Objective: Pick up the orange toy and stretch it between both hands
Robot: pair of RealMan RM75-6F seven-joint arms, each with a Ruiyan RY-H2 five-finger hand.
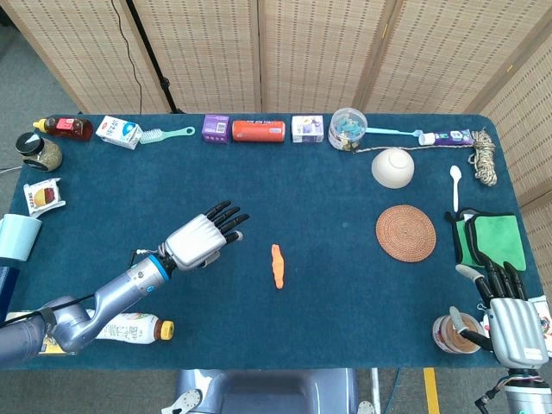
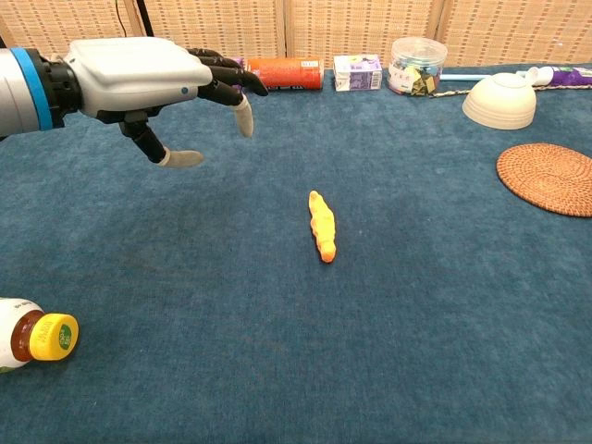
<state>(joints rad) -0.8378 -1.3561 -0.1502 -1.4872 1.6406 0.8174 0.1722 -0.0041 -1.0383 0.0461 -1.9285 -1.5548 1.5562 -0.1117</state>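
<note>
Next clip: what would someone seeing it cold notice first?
The left robot hand hangs over the blue table with fingers spread, holding nothing, left of the orange toy that lies alone mid-table. The right robot hand sits at the near right corner beside a small jar, also holding nothing. A row of boxes, a brush and a clear tub lines the far edge.

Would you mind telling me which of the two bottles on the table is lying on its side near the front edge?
The yellow-capped bottle under the left arm; the red sauce bottle sits at the far-left corner.
</note>
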